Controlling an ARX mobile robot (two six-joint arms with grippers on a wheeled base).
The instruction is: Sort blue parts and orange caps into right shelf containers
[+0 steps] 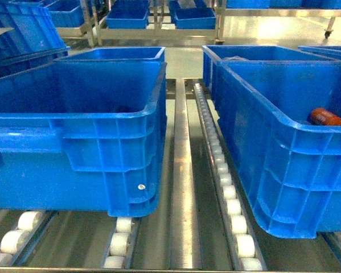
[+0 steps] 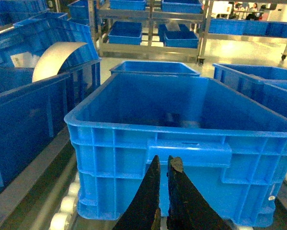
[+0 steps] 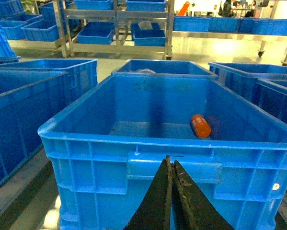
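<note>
Two large blue crates stand side by side on a roller shelf. One orange cylinder lies on its side on the floor of the right crate, near its right wall; the right wrist view shows the cylinder too. My right gripper is shut and empty, just in front of that crate's near wall, below the rim. My left gripper is shut with a thin slit and holds nothing, facing the left crate. A faint dark shape lies inside; I cannot identify it. No blue parts show. The head view shows neither gripper.
White rollers and a steel rail run between the crates. More blue crates stand behind both and on the far racks. A curved pale sheet leans in a crate at the left.
</note>
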